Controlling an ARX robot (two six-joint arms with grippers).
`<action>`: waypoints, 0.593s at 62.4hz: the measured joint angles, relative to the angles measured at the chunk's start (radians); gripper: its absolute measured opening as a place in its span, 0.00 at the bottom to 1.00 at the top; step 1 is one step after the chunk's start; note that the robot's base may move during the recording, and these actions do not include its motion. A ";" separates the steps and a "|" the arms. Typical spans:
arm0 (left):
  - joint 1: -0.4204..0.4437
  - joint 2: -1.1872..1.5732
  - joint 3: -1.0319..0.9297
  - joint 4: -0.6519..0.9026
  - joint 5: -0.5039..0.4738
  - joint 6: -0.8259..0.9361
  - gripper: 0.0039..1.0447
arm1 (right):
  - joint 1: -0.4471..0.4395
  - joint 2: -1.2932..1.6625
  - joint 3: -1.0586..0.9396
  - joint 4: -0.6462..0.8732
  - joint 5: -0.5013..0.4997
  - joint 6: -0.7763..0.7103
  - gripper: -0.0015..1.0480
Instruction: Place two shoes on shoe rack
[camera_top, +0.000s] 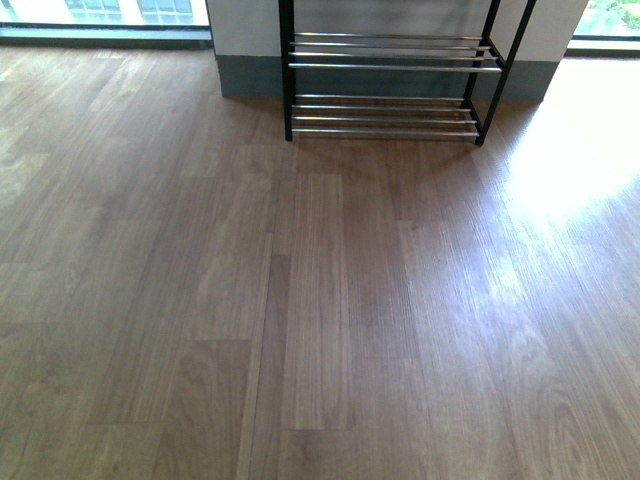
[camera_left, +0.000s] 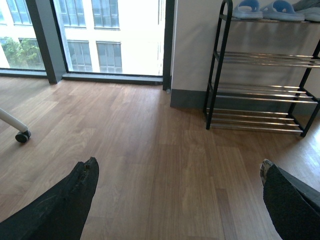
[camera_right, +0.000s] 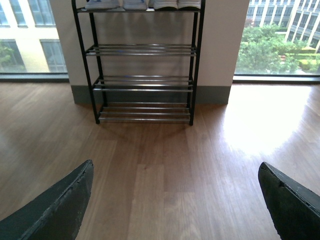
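Right wrist view, near to far: right gripper (camera_right: 175, 200) spread wide, empty; bare wood floor (camera_right: 160, 165); shoe rack (camera_right: 145, 80) against wall; blue slides (camera_right: 120, 4) and sneakers (camera_right: 177, 4) on top tier. Left gripper (camera_left: 177, 192) likewise splayed, empty. Placement apparently complete; nothing left but retreat.

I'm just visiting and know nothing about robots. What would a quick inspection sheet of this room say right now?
Surface: brown wood-plank floor, sunlit patch on one side.
Job's things: black-framed shoe rack with chrome rods against the wall; pale blue rubber slides and white-soled sneakers sit on its top tier; lower tiers hold nothing.
Clutter: white wheeled leg on the floor near the window.
Grippers: left gripper and right gripper both open, holding nothing.
Cables: nothing seen.
Surroundings: large windows, buildings and trees outside.
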 joint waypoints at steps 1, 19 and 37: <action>0.000 0.000 0.000 0.000 0.000 0.000 0.91 | 0.000 0.000 0.000 0.000 0.000 0.000 0.91; 0.000 0.000 0.000 0.000 0.002 0.000 0.91 | 0.000 0.000 0.000 0.000 0.003 0.000 0.91; 0.000 0.000 0.000 0.000 0.002 0.000 0.91 | 0.000 0.000 0.000 0.000 0.003 0.000 0.91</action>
